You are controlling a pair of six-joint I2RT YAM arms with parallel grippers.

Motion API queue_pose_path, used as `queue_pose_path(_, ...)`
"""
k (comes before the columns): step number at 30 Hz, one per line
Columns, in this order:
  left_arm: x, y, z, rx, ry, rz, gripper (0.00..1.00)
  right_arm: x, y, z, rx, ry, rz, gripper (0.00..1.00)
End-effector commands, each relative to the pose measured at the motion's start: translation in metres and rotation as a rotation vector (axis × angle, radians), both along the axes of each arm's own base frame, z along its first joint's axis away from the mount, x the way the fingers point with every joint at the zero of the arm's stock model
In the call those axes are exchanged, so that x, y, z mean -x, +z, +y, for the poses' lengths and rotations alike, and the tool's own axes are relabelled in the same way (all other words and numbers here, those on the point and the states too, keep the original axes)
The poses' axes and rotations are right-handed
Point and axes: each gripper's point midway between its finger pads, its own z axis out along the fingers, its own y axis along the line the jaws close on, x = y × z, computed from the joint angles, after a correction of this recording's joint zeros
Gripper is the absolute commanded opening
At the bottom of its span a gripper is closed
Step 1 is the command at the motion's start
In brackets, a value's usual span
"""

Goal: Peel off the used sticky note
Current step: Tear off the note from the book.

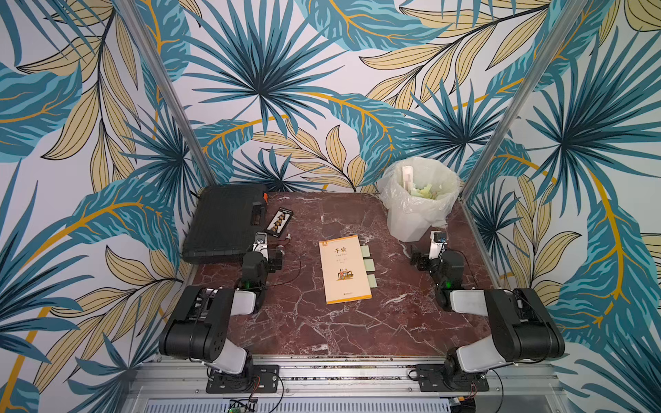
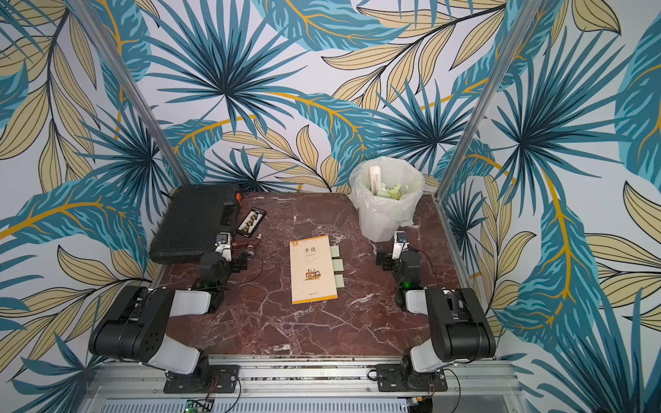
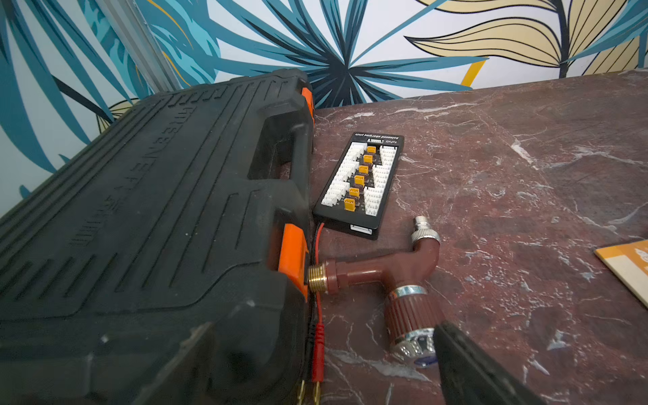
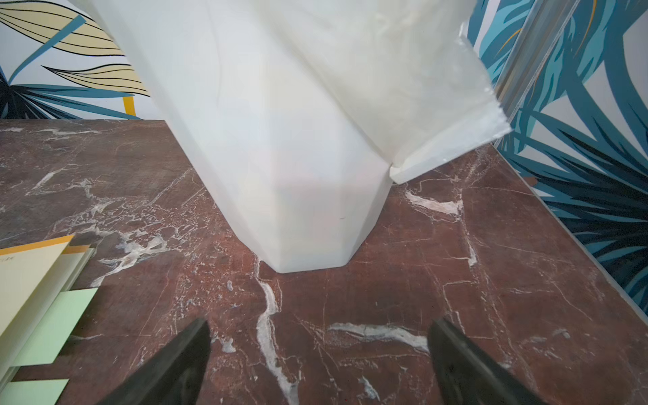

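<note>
Sticky notes (image 1: 368, 265), three pale green tabs, poked out from the right edge of the book (image 1: 344, 269) lying mid-table (image 1: 322, 329). By size I logged the black tool case (image 1: 223, 221) far left, the lined white bin (image 1: 418, 211) far right, the book titled "午读", then the board (image 3: 361, 182) printed "balanced charging plate". The left gripper (image 1: 274, 258) and right gripper (image 4: 317, 328) flanked the book, jaws spread wide, holding nothing.
</note>
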Motion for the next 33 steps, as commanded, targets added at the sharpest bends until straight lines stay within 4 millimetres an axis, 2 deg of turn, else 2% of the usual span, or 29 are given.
queue_pose_path(1, -0.008, 0.016, 0.001, 0.01, 0.002, -0.047, 1.0, 0.0, 0.0, 0.001, 0.007, 0.01, -0.004, 0.99)
queue_pose_path(11, -0.008, 0.016, 0.001, 0.009, 0.003, -0.047, 1.0, -0.001, -0.001, -0.002, 0.004, -0.007, 0.007, 1.0)
queue_pose_path(14, -0.008, 0.016, 0.001, 0.008, 0.001, -0.048, 1.0, 0.001, 0.004, -0.002, 0.007, -0.004, -0.023, 0.99)
queue_pose_path(16, -0.008, 0.024, -0.006, 0.0, -0.037, -0.06, 1.0, 0.012, 0.016, 0.0, 0.008, 0.006, -0.083, 0.99)
queue_pose_path(18, -0.004, 0.041, -0.009, -0.011, -0.028, -0.048, 1.0, 0.022, 0.026, -0.002, 0.008, -0.008, -0.11, 1.0)
queue_pose_path(21, 0.003, 0.069, -0.009, 0.021, 0.0, -0.034, 1.0, 0.036, 0.056, -0.005, -0.029, -0.035, -0.133, 0.99)
queue_pose_path(23, 0.013, 0.092, -0.008, 0.083, 0.027, -0.066, 1.0, 0.047, 0.076, -0.019, -0.143, -0.147, -0.166, 1.0)
queue_pose_path(24, 0.017, 0.097, -0.007, 0.126, 0.045, -0.066, 1.0, 0.051, 0.086, -0.022, -0.202, -0.173, -0.19, 0.99)
queue_pose_path(26, 0.024, 0.119, -0.007, 0.24, 0.07, -0.09, 1.0, 0.056, 0.095, -0.014, -0.275, -0.142, -0.174, 1.0)
queue_pose_path(27, 0.027, 0.124, -0.01, 0.304, 0.068, -0.077, 1.0, 0.055, 0.096, -0.006, -0.3, -0.102, -0.145, 1.0)
queue_pose_path(29, 0.032, 0.127, -0.016, 0.447, 0.075, -0.027, 1.0, 0.052, 0.1, 0.009, -0.368, -0.034, -0.097, 0.99)
queue_pose_path(30, 0.035, 0.122, -0.019, 0.52, 0.089, 0.015, 1.0, 0.05, 0.101, 0.021, -0.416, 0.019, -0.067, 0.99)
queue_pose_path(31, 0.035, 0.119, -0.029, 0.596, 0.053, 0.057, 1.0, 0.049, 0.099, 0.028, -0.498, 0.04, -0.042, 1.0)
queue_pose_path(33, 0.035, 0.113, -0.051, 0.709, -0.043, 0.124, 1.0, 0.051, 0.092, 0.03, -0.702, -0.001, -0.016, 1.0)
